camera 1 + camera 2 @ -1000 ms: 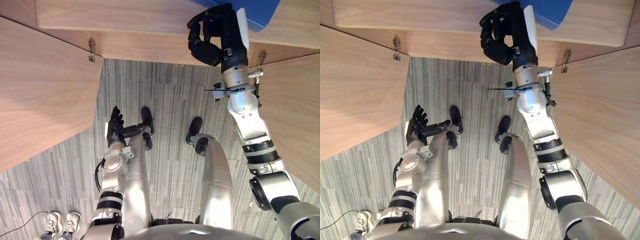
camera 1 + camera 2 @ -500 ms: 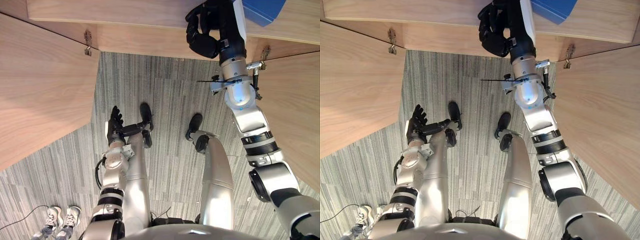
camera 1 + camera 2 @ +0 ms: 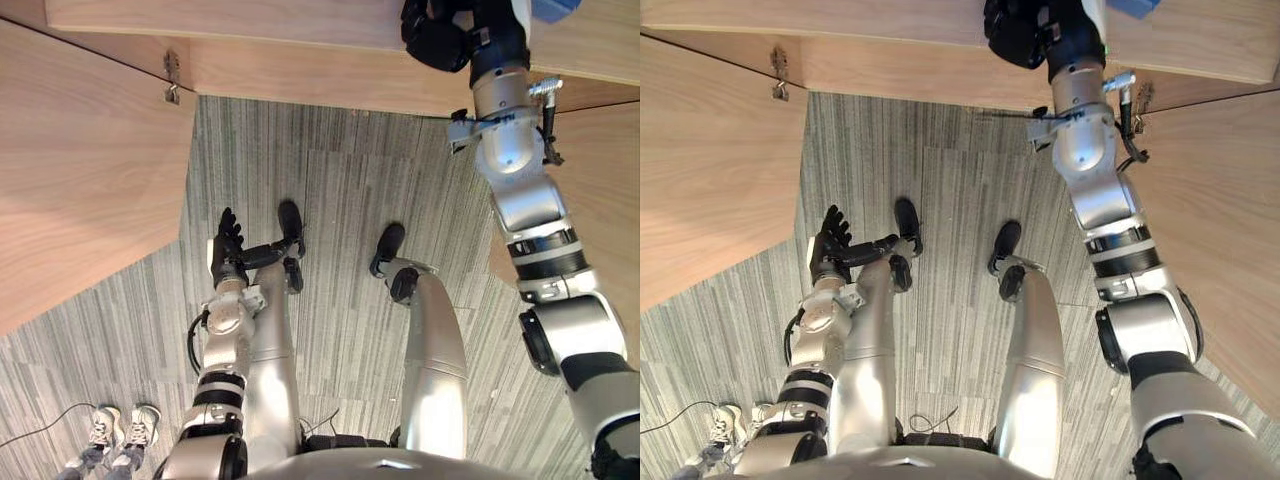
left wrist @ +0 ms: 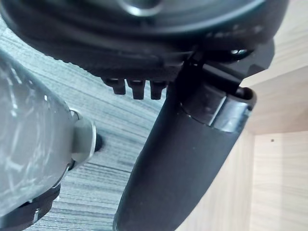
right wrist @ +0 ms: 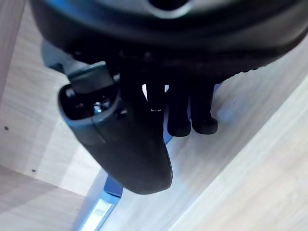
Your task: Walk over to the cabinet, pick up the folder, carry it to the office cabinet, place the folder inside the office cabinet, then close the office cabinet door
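The blue folder (image 3: 556, 8) lies on the wooden floor board of the office cabinet (image 3: 250, 30), far in, with just a corner of it in the eye views. My right hand (image 3: 446, 34) reaches into the cabinet at that corner. In the right wrist view the thumb (image 5: 126, 139) and curled fingers (image 5: 188, 115) are closed in front of the folder's blue edge (image 5: 98, 208) over the pale shelf board. My left hand (image 3: 226, 250) hangs open beside my left leg, fingers straight, holding nothing.
Both cabinet doors stand open: the left door (image 3: 80, 180) swings out on my left, the right door (image 3: 605, 190) on my right. A metal hinge (image 3: 172, 80) sits at the left corner. A person's shoes (image 3: 112, 432) stand on the grey carpet behind me.
My right hand has pushed deeper into the cabinet and to the right, taking the folder with it; less of the folder shows. The left hand has stayed down.
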